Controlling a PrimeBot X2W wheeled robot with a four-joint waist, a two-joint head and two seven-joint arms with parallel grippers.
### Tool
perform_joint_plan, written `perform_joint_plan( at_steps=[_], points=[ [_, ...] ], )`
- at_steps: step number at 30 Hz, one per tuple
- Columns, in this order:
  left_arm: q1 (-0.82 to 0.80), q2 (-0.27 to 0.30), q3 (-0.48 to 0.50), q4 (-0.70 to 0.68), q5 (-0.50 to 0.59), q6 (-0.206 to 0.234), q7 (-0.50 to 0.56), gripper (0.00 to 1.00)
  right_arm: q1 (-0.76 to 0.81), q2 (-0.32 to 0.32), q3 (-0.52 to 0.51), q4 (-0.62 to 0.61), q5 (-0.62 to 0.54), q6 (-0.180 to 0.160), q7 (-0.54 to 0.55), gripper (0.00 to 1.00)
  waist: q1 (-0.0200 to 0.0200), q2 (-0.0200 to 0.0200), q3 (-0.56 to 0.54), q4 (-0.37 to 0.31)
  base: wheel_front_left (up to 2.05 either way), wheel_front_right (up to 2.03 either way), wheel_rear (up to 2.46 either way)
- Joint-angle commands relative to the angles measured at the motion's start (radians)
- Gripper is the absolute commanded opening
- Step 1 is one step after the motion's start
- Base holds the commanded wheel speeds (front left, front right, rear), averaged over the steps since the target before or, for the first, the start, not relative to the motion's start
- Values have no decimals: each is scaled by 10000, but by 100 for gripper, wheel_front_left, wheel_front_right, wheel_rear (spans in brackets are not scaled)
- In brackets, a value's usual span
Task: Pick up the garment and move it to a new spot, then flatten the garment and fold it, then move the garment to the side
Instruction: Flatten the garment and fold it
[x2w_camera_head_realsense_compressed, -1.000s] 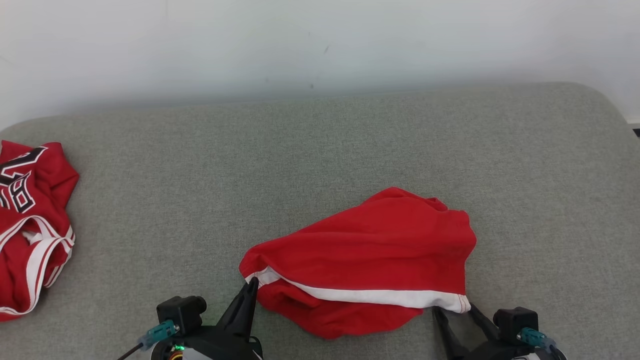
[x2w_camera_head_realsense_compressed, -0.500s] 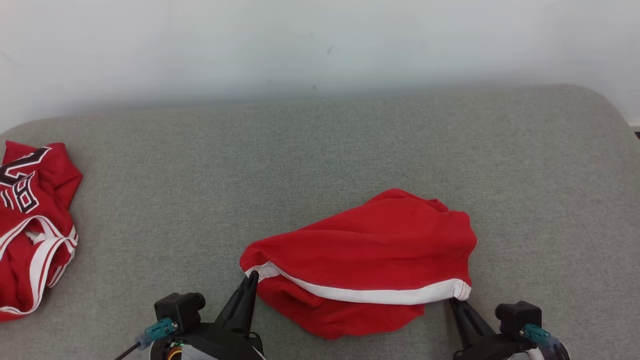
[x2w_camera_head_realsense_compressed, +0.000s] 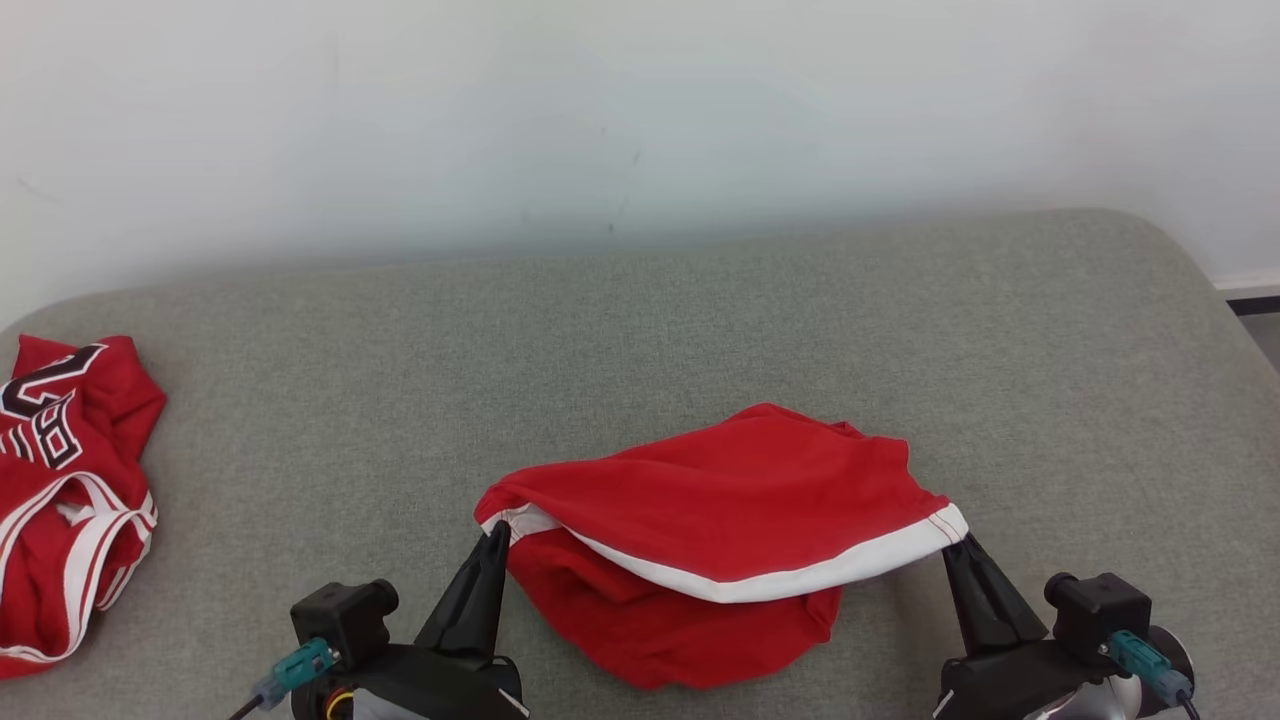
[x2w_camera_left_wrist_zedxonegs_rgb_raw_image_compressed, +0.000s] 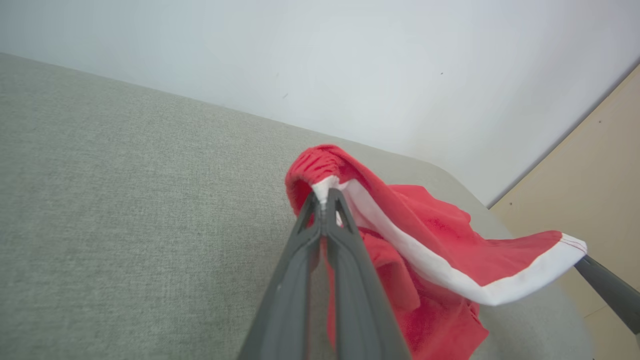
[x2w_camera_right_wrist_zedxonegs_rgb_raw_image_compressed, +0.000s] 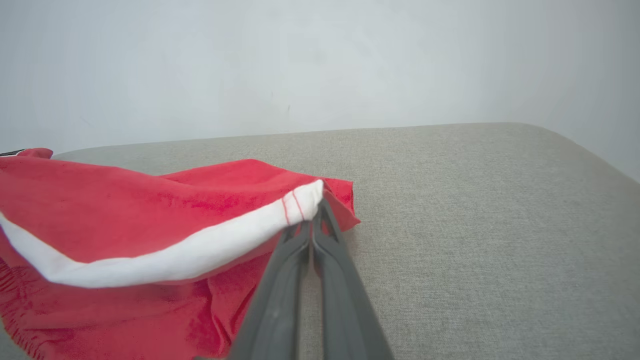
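Note:
The garment (x2w_camera_head_realsense_compressed: 720, 490) is red with a white band along one edge, lying rumpled near the front of the grey cushion (x2w_camera_head_realsense_compressed: 600, 340). My left gripper (x2w_camera_head_realsense_compressed: 496, 530) is shut on the band's left end (x2w_camera_left_wrist_zedxonegs_rgb_raw_image_compressed: 325, 187). At the band's right corner (x2w_camera_right_wrist_zedxonegs_rgb_raw_image_compressed: 300, 202) my right gripper (x2w_camera_head_realsense_compressed: 958, 545) is shut on the cloth. The band stretches between the two grippers and is raised off the cushion, with loose red cloth sagging under it. In the left wrist view the right gripper's dark fingers (x2w_camera_left_wrist_zedxonegs_rgb_raw_image_compressed: 607, 290) hold the far corner.
A second red jersey (x2w_camera_head_realsense_compressed: 70, 490) with white trim and black lettering lies crumpled at the cushion's left edge. A pale wall (x2w_camera_head_realsense_compressed: 640, 120) runs behind the cushion. The cushion's rounded right end (x2w_camera_head_realsense_compressed: 1210, 300) drops off toward the floor.
My right gripper closed on the white band's right corner and lifted it. The band now sags between both grippers. The head camera has tilted, shifting the whole picture down.

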Motion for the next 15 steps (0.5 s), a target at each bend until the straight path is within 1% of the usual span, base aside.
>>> perform_joint_plan(
  at_steps=[1,5,8,12,15],
  points=[
    [125,-11,3,-77,76,13,-36,0,175,-104,-22,-182,-5,-22,96,0,0,0,-148,-43,0,0,0],
    [152,-21,23,-264,81,13,-34,0,241,-120,-67,-804,173,-22,203,0,0,0,-253,-27,0,0,0],
    [-104,12,72,-582,-151,13,-36,0,113,-188,-59,-1302,278,-22,284,0,0,0,-296,-29,0,0,0],
    [-744,306,-136,-926,-495,13,43,0,-416,-454,66,-1872,407,-22,573,0,0,0,-273,-93,0,0,0],
    [-1489,705,-341,-1206,-779,13,325,0,-1137,-798,245,-2192,466,-22,897,0,0,0,-122,-201,0,0,0]
  ],
)
